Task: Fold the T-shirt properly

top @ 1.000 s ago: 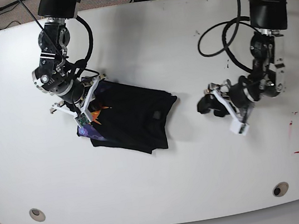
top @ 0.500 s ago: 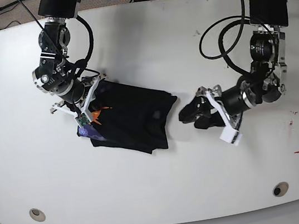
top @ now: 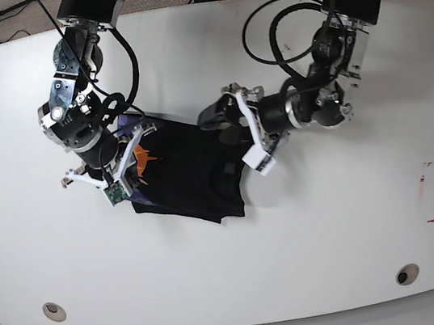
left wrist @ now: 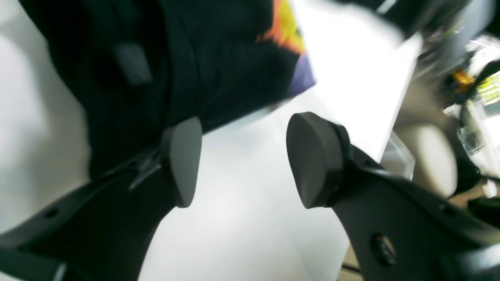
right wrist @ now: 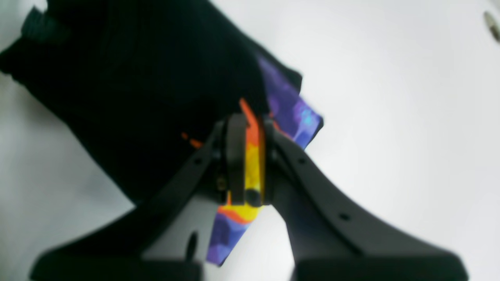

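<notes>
T-shirt [top: 190, 175] lies bunched on the white tabletop [top: 332, 219], left of centre. The right end effector [right wrist: 246, 164] hovers above its printed edge, probably to pin that corner. The left end effector [left wrist: 238, 160], jaws spread and empty, hovers at the shirt's right edge, seemingly lining up a grip for folding.

The right gripper [right wrist: 247, 164] hovers above the T-shirt [right wrist: 148, 86] at its orange-yellow print. Black cloth spreads toward 11 o'clock over the white worktop [right wrist: 390, 97]. A blue-purple patch [right wrist: 291, 113] shows at 1 o'clock.
</notes>
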Motion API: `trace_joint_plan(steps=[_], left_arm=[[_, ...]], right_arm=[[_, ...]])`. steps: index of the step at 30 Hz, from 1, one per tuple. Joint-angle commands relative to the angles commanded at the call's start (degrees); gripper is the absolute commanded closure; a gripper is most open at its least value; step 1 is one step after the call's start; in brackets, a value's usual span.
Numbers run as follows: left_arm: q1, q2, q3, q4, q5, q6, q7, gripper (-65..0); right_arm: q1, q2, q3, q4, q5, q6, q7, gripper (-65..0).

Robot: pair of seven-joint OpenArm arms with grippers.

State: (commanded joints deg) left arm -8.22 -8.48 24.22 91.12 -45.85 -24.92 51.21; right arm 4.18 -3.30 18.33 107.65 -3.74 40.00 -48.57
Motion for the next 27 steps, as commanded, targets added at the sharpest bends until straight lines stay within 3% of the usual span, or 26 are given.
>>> trace_joint_plan(steps=[5,13,18,27], left_arm=[[0.79,3.52,1.41,-0.26,5.45,0.09,-0.09,-35.8],[0.88,8.97,1.49,-3.52,13.98,0.09,-0.09,-35.8],[-0.26,8.79,1.41,-7.56,16.88,0.09,-1.93,-35.8],[-4.04,5.54,1.41,-17.67,17.32,0.09,-8.09,-35.8]], right_arm=[[4.04,1.76,0.00,-7.91,0.09,0.00,1.58,-5.5],[8.35,5.89,0.09,-24.18,-0.35,0.00,11.78,-5.4],[8.44,7.82,0.18,-29.89,0.09,0.00,15.30,-5.2],[2.81,7.56,0.26,-26.99,0.18,0.00,15.91,-5.1]])
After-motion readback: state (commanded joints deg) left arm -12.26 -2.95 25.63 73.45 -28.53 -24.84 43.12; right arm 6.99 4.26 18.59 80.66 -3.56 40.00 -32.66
